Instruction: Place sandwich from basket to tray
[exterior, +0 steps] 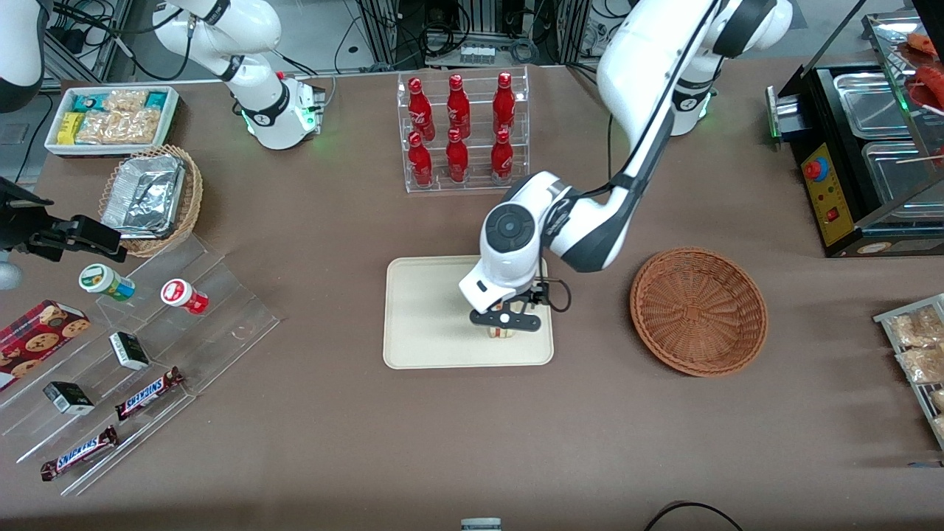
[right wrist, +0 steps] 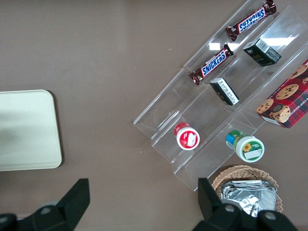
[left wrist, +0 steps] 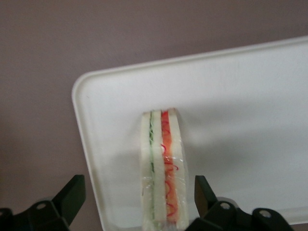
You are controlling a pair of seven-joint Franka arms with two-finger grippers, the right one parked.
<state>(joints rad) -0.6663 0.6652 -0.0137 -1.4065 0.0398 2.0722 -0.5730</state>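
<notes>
The sandwich [left wrist: 163, 163] is a clear-wrapped wedge of pale bread with a red stripe and a thin green one. It stands on its edge on the cream-white tray [left wrist: 240, 120], close to the tray's rim. My left gripper [left wrist: 138, 185] is open above it, with both fingers clear of the wrap. From the front, the gripper [exterior: 505, 321] hangs low over the tray [exterior: 428, 310] and mostly covers the sandwich [exterior: 503, 332]. The reddish-brown wicker basket [exterior: 698, 310] sits beside the tray, toward the working arm's end, with nothing in it.
A clear rack of red bottles [exterior: 461, 133] stands farther from the front camera than the tray. A black warming case [exterior: 863, 162] and a rack of snack packets [exterior: 918, 346] lie toward the working arm's end. Clear stepped shelves with snacks [exterior: 140, 354] lie toward the parked arm's end.
</notes>
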